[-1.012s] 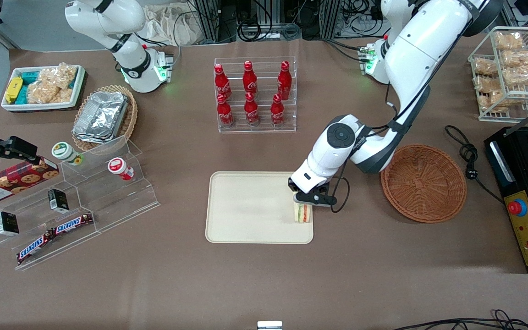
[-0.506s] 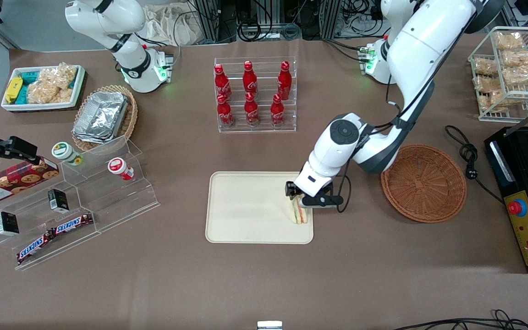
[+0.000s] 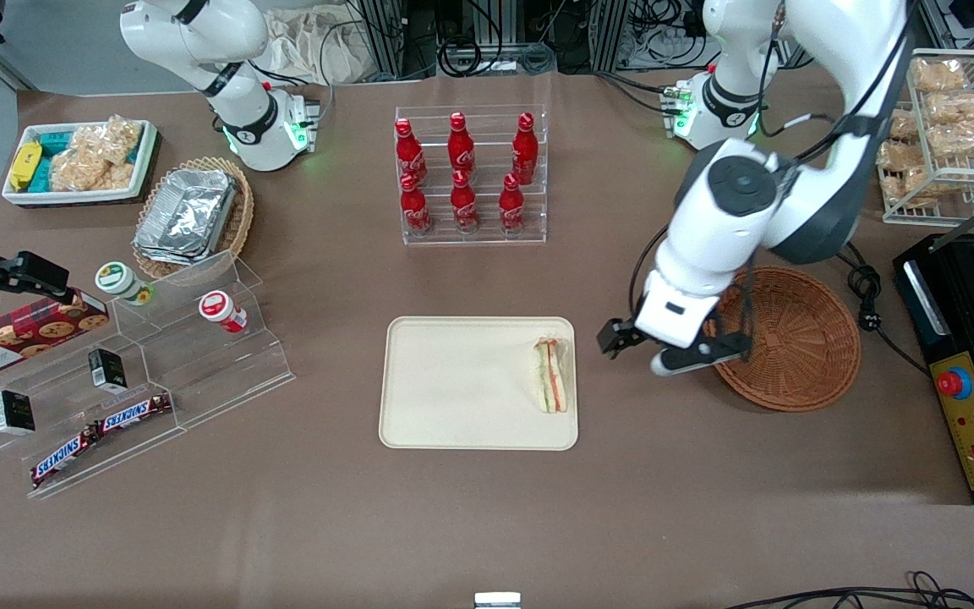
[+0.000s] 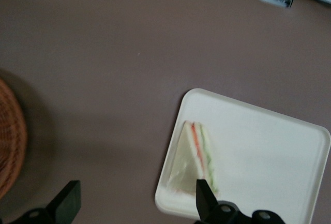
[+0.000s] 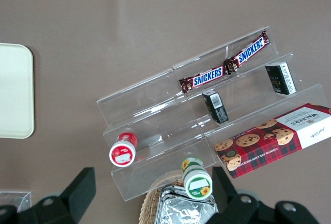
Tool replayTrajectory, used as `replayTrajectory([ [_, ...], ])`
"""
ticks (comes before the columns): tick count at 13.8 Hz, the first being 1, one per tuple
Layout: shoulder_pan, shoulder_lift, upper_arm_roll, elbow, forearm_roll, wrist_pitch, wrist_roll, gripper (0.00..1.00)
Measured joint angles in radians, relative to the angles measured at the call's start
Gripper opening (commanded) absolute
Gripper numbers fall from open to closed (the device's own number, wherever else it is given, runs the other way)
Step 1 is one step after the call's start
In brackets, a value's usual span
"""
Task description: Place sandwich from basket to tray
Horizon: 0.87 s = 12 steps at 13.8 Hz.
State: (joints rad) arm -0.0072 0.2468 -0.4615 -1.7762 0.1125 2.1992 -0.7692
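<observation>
**Sandwich on the tray, gripper empty above the gap**

The left arm's gripper (image 3: 671, 351) hangs over the bare brown surface (image 3: 622, 507) with its 2 fingers spread wide and nothing between them. In the left wrist view the fingertips (image 4: 205, 197) stand well apart, with the surface showing between them. The gripper is raised off the surface and touches nothing.

Just to its working-arm side sits the basket (image 3: 791, 355), round and reddish-brown; its woven rim lies partly under the gripper's body in the front view, and nothing lies in the part of it that shows. A slice of the same rim appears in the wrist view (image 4: 10, 146).

On the gripper's parked-arm side lies the tray (image 3: 453, 397), cream-beige with rounded corners. The sandwich (image 3: 551, 386) rests on it, standing upright along the tray edge nearest the gripper, its orange and green filling lines visible. The wrist view shows the same wedge (image 4: 194, 157) inside the tray's rim (image 4: 269, 115), close to the corner.

Farther from the front camera than the gripper stands a clear rack with 6 red bottles (image 3: 463, 173).
</observation>
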Motion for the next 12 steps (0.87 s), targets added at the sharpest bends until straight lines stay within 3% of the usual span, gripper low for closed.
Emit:
replayTrajectory([
  [2,0.049,-0.050,0.015,0.082,-0.097,-0.217,0.148,1.00],
  [6,0.061,-0.110,0.173,0.290,-0.156,-0.599,0.373,1.00],
  [9,0.015,-0.209,0.322,0.295,-0.161,-0.708,0.460,1.00],
  [12,-0.008,-0.254,0.361,0.276,-0.157,-0.717,0.470,1.00],
])
